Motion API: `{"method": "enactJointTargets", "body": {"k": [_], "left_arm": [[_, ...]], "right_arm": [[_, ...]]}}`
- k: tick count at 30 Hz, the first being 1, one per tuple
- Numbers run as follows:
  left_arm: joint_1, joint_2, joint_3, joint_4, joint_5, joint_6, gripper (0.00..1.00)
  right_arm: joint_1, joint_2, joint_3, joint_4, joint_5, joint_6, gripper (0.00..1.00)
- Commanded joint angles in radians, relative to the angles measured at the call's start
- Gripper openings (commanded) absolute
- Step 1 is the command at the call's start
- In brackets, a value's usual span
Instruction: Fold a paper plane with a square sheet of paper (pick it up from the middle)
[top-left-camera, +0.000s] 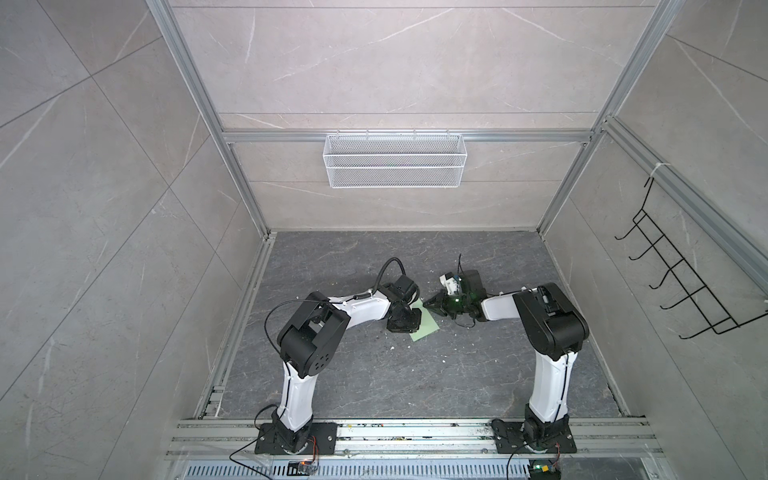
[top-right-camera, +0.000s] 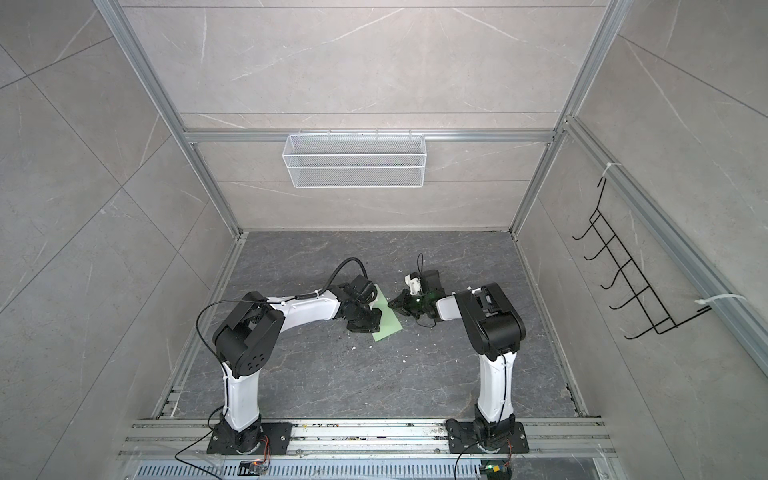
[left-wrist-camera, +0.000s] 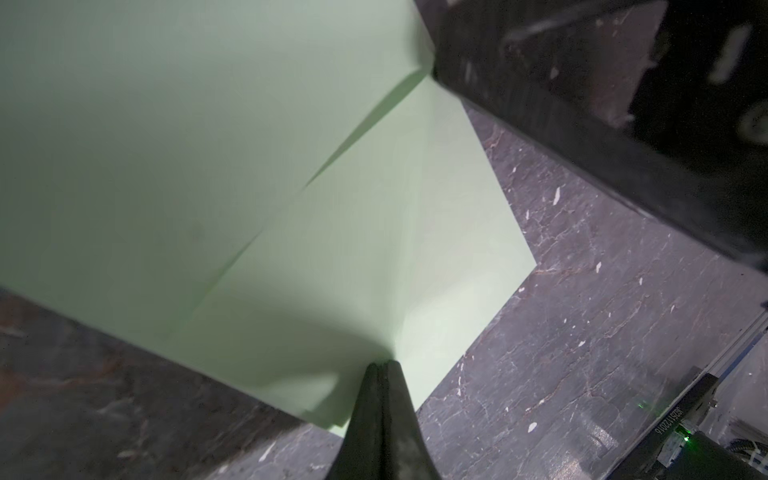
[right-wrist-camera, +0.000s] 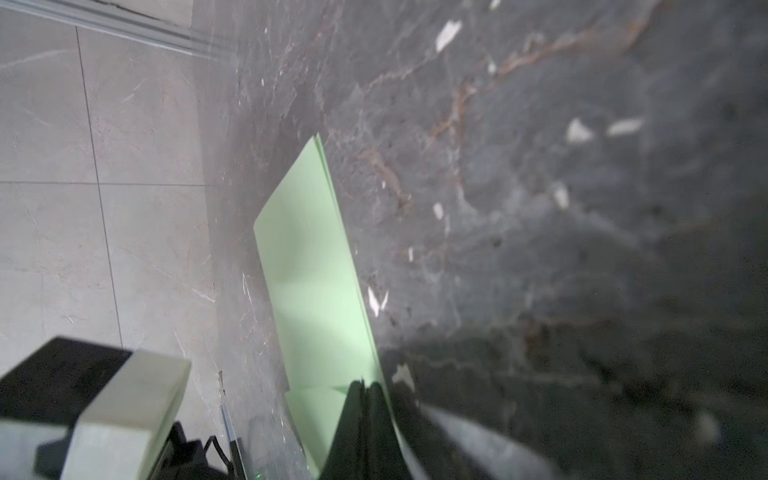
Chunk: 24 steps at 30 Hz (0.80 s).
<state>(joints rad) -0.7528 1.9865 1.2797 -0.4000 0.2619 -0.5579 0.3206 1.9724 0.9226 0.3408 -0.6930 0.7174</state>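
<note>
Two arms meet over the middle of the dark marbled table (top-left-camera: 353, 374), where the square sheet of paper (top-left-camera: 428, 323) lies, pale green, creased and partly doubled over. In both top views the left gripper (top-left-camera: 405, 322) points down onto the sheet's left side and hides part of it. The right gripper (top-left-camera: 424, 304) reaches in from the right to the sheet's far corner.

From the left wrist, the left gripper's fingers (left-wrist-camera: 376, 395) are pressed together with no gap, tips set on the paper near one edge. A crease runs away from them, but whether any paper is pinched between them cannot be told. A raised flap throws a dark shadow line across the sheet up to the other gripper's black body.

From the right wrist, the right gripper's fingers (right-wrist-camera: 353, 415) are also together, nipped on the paper's edge, green showing on both sides of them. The far corner shows two layers.

White flecks dot the table, and a white wire basket (top-left-camera: 395, 166) hangs on the back wall
</note>
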Motion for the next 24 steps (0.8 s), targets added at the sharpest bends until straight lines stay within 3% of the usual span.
{"method": "enactJointTargets", "body": {"k": [1,14,24], "left_arm": [[-0.008,0.055,-0.018,-0.126,-0.044,0.028,0.00],[-0.008,0.060,-0.011,-0.132,-0.045,0.034,0.00],[-0.009,0.055,-0.026,-0.131,-0.047,0.032,0.00]], "right_arm": [[0.005,-0.107,-0.035,-0.044,-0.011,-0.127,0.05],[0.072,-0.025,-0.042,-0.003,-0.042,-0.069,0.05],[0.017,0.051,0.002,-0.081,0.076,-0.065,0.04]]}}
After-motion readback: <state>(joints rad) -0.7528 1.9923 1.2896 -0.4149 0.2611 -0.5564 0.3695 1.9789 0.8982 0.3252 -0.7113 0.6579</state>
